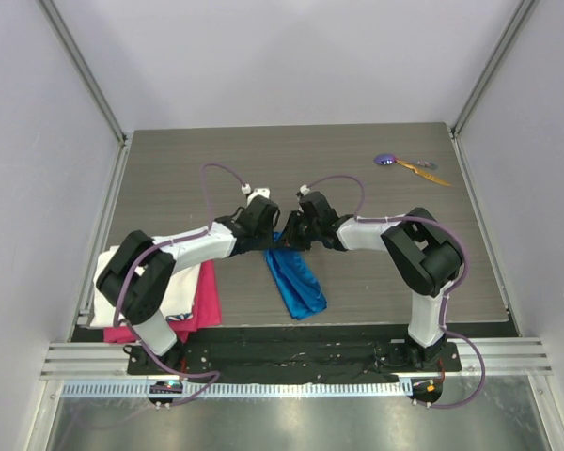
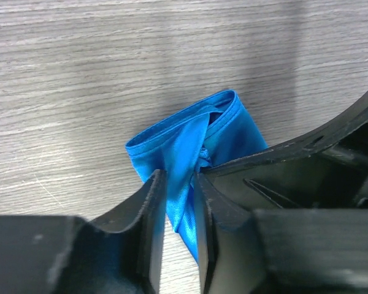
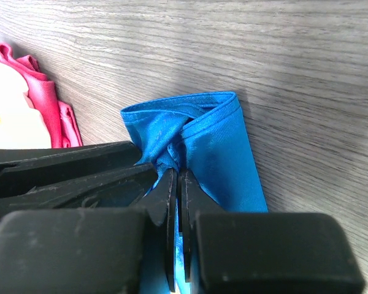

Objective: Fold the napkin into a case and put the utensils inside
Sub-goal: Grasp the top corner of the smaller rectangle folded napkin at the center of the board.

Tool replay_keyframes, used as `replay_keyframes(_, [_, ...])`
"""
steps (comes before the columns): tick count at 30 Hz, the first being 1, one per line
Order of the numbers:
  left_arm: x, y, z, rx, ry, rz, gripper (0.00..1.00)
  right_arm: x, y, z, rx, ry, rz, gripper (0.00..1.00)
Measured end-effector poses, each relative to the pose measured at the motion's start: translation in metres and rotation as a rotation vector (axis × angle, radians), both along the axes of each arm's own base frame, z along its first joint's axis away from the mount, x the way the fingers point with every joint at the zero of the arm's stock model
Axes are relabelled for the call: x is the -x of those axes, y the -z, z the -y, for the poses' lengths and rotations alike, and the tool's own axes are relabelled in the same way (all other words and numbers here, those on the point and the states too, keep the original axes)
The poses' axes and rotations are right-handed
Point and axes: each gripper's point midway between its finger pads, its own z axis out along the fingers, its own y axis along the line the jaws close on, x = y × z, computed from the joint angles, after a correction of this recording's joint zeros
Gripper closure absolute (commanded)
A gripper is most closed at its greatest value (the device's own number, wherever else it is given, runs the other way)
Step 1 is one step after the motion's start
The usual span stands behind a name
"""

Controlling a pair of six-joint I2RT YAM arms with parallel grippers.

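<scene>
Napkin (image 1: 297,282) is laid as a narrow fold mid-bench (image 1: 357,188). Its far end is pinched by right end effector (image 3: 176,184), likely to hold the fold. Left end effector (image 2: 178,205) is spread loosely around it. Utensils (image 1: 409,165) are parked far right.

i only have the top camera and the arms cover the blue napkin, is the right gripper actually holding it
Observer: Yes. In the right wrist view the right gripper is shut on a bunched ridge of the napkin.
Operator: ok and the left one
Observer: The left wrist view shows the left gripper with its jaws apart. A strip of the napkin runs between them, with a sliver of table showing beside the cloth.
Operator: is the end by the grippers folded flat
Observer: No. That end curls over in a rounded loop, and a twisted crease runs from it to the pinch.
</scene>
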Motion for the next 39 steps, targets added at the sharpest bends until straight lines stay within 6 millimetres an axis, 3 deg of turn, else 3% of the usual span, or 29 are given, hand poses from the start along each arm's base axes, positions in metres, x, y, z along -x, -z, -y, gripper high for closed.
replay_keyframes(5, [0.001,0.004,-0.002,-0.013,-0.001,-0.009,0.90,0.000,0.000,0.000,-0.003,0.001,-0.004,0.99])
replay_keyframes(11, [-0.001,0.004,-0.001,-0.027,0.011,-0.010,1.00,0.002,0.001,-0.001,-0.006,-0.002,-0.013,0.99])
replay_keyframes(16, [0.001,-0.001,-0.003,0.056,0.012,0.001,1.00,0.009,0.002,-0.010,-0.008,-0.016,-0.021,0.99])
replay_keyframes(20, [0.005,0.003,-0.017,0.118,-0.025,-0.019,1.00,0.013,-0.001,-0.023,-0.012,-0.035,-0.008,0.99])
replay_keyframes(25, [0.006,0.010,-0.025,0.155,-0.051,-0.030,1.00,0.006,0.001,-0.032,-0.006,-0.030,-0.002,0.99])
replay_keyframes(32, [0.006,-0.007,-0.025,0.213,-0.050,0.006,1.00,-0.015,-0.005,-0.039,-0.010,-0.018,0.036,0.96])
replay_keyframes(39, [0.004,-0.005,-0.026,0.218,-0.058,-0.016,1.00,-0.016,0.004,-0.043,0.023,-0.044,0.063,0.89])
